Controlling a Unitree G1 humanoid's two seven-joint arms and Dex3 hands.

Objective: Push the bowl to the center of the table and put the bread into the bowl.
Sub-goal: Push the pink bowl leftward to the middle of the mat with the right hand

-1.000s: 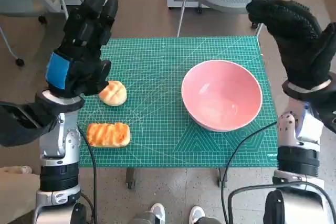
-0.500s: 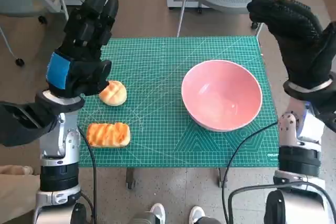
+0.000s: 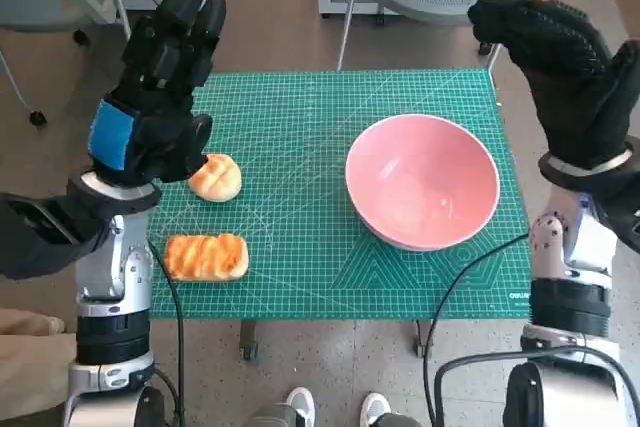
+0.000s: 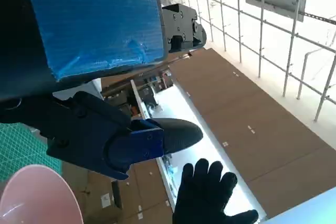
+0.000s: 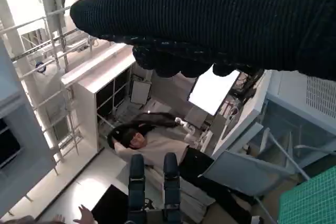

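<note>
Two breads lie on the green mat (image 3: 300, 147) that covers the table, both toward its left side: a round bun (image 3: 216, 177) and, nearer the robot, a flat golden loaf (image 3: 206, 256); the two are near each other but apart. A pink bowl (image 3: 422, 182) stands upright on the right half of the mat, well apart from both breads, and it holds nothing. Its rim also shows at the edge of the left wrist view (image 4: 37, 195). The left hand (image 3: 160, 87) is raised above the mat's left edge, fingers stretched out together and holding nothing; in the head view it overlaps the bun's edge, but it is well above the bun and not touching it. The right hand (image 3: 565, 67) is lifted beyond the far right corner of the mat, past the bowl, its gloved fingers curved forward and close together, with nothing in its hold. The left wrist view catches that glove (image 4: 207, 195) too. A person (image 5: 157, 145) sits in the background of the right wrist view, and shoes (image 3: 330, 409) show on the floor just below the table's near edge.
</note>
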